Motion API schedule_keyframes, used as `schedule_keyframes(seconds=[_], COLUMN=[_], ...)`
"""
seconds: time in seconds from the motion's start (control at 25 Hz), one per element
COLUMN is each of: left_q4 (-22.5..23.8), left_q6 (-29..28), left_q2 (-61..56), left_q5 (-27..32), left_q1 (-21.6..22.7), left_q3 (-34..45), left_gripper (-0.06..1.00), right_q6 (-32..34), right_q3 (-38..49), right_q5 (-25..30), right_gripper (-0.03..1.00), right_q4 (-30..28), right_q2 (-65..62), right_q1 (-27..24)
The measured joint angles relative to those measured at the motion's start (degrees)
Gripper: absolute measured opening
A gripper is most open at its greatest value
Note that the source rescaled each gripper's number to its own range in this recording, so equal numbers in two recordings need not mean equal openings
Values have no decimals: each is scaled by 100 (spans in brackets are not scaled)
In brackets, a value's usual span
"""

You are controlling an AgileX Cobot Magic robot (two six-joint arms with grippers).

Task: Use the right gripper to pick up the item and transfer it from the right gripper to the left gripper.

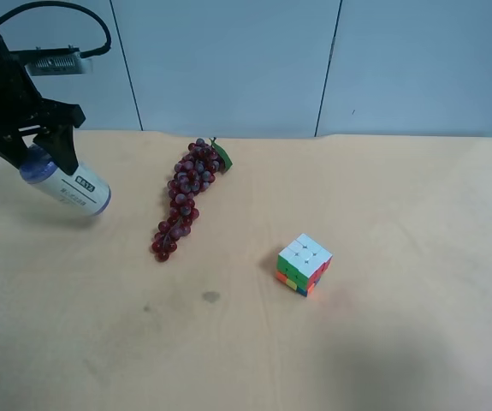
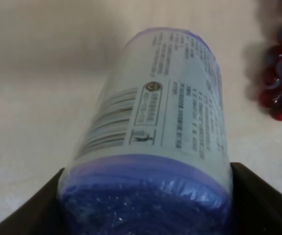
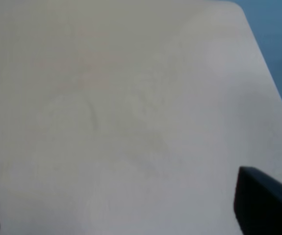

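My left gripper is clenched on the item, which hangs tilted above the table well apart from the grapes and the cube; my right gripper stands spread and empty over bare tabletop. I hold the can at its blue end, label end free. It looks light and stiff, but the glossy wrap seems slippery, so I judge a firm, square grip safest.
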Motion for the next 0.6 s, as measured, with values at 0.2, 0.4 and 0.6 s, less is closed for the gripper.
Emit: schedule_keyframes(seconds=[0.2, 0.4, 0.6], left_q4=[397, 552, 746], left_q6=[-160, -302, -326], left_q2=[311, 477, 774], left_q5=[39, -99, 143], left_q1=[-295, -434, -434], left_q3=[1, 1, 1], left_gripper=[0, 0, 0], right_q6=[0, 0, 0], right_q3=[0, 0, 0], right_q5=[0, 0, 0], right_gripper=[81, 81, 81], right_q4=[0, 0, 0], right_q2=[0, 0, 0], right_q1=[0, 0, 0])
